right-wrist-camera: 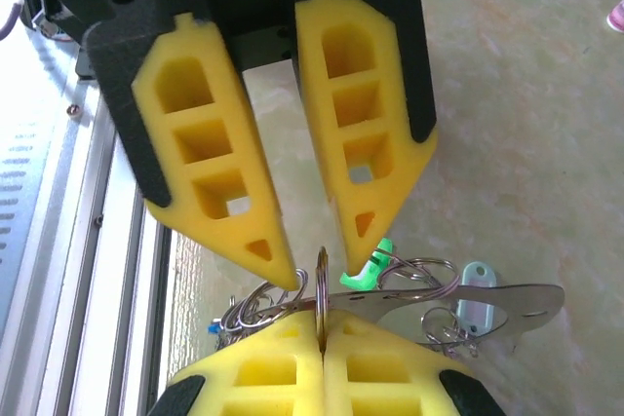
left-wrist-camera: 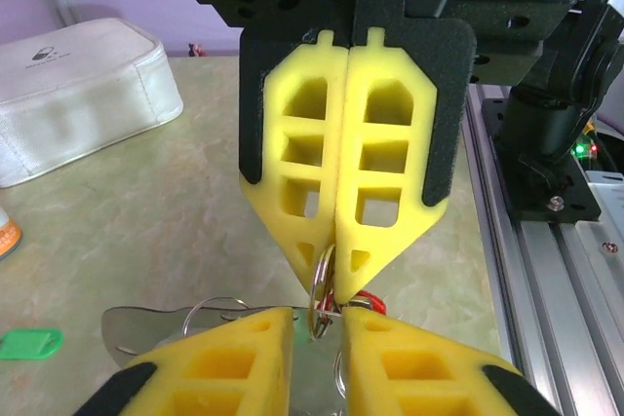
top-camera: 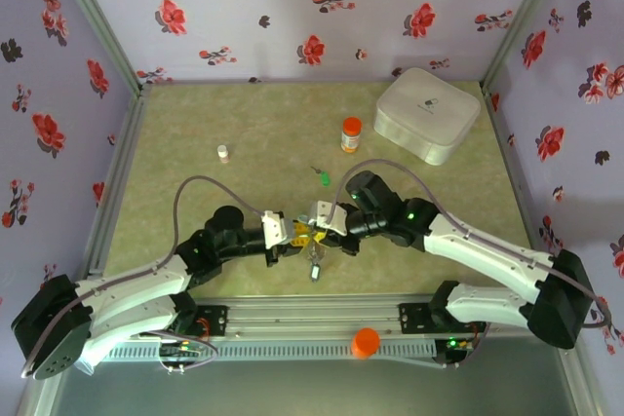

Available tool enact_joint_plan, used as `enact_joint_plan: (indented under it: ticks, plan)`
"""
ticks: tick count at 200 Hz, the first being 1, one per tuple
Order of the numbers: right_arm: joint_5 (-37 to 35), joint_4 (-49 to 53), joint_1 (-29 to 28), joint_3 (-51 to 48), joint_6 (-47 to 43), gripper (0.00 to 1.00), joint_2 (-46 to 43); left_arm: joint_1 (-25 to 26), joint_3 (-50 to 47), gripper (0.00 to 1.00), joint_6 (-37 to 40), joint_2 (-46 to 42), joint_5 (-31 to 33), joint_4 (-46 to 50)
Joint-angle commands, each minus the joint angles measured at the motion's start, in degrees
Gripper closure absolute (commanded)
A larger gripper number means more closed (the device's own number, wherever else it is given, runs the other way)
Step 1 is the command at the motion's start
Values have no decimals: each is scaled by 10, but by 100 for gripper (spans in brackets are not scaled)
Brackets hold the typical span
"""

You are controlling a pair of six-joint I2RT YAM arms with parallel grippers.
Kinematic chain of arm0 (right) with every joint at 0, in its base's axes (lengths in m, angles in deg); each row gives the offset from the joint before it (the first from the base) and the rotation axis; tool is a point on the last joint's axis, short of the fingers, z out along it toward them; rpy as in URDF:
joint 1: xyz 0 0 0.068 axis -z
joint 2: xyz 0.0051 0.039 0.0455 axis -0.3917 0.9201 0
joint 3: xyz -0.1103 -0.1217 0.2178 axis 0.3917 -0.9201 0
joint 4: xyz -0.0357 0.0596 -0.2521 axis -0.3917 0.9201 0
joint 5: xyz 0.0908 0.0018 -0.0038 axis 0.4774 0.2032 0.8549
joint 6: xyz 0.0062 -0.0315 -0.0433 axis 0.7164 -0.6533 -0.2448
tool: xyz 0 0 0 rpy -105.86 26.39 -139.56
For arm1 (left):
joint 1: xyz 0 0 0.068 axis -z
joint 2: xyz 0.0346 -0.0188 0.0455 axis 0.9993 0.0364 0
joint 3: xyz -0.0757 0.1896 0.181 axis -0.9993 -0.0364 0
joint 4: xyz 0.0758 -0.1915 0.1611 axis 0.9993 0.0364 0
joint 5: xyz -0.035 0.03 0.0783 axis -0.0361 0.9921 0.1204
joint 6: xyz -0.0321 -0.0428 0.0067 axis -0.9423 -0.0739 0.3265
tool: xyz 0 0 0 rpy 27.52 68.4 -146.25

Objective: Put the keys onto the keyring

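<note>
Both grippers meet over the table's front middle. My right gripper (right-wrist-camera: 322, 317) (left-wrist-camera: 331, 275) is shut on the edge of a small silver split ring (right-wrist-camera: 321, 284). My left gripper (left-wrist-camera: 317, 317) (right-wrist-camera: 322, 272) is open by a narrow gap, one finger on either side of that ring. Below them hangs a bundle (top-camera: 314, 265) of rings with a flat silver metal piece (right-wrist-camera: 507, 299). A pale teal tag (right-wrist-camera: 475, 304), a green tag (right-wrist-camera: 370, 270) and a red tag (left-wrist-camera: 369, 299) show in it. I cannot make out the keyring hoop. Another green-tagged key (top-camera: 322, 179) (left-wrist-camera: 29, 343) lies loose on the table.
A white case (top-camera: 427, 114) sits at the back right, with an orange-capped bottle (top-camera: 351, 133) beside it. A small white vial (top-camera: 223, 152) stands at the back left. An orange cap (top-camera: 366, 341) rests on the front rail (left-wrist-camera: 556, 270).
</note>
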Motion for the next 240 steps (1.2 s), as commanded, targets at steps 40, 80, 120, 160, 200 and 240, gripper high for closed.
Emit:
enact_joint_plan:
  ticks: [40, 80, 120, 160, 200, 240]
  plan:
    - [1, 14, -14, 24, -23, 99, 13, 2, 17, 100, 9, 3, -6, 6]
    - [82, -139, 41, -72, 78, 75, -50, 2, -9, 100, -3, -3, -2, -42]
    - [111, -216, 61, -133, 129, 64, -79, 2, -50, 100, -26, 0, 3, -128]
    - [131, -258, 61, -150, 155, 64, -72, 2, -54, 100, -35, 12, 2, -158]
    - [136, -281, 61, -155, 167, 71, -62, 2, -54, 100, -44, 24, 0, -173]
    - [137, -281, 60, -155, 162, 75, -51, 2, -56, 100, -50, 34, -4, -189]
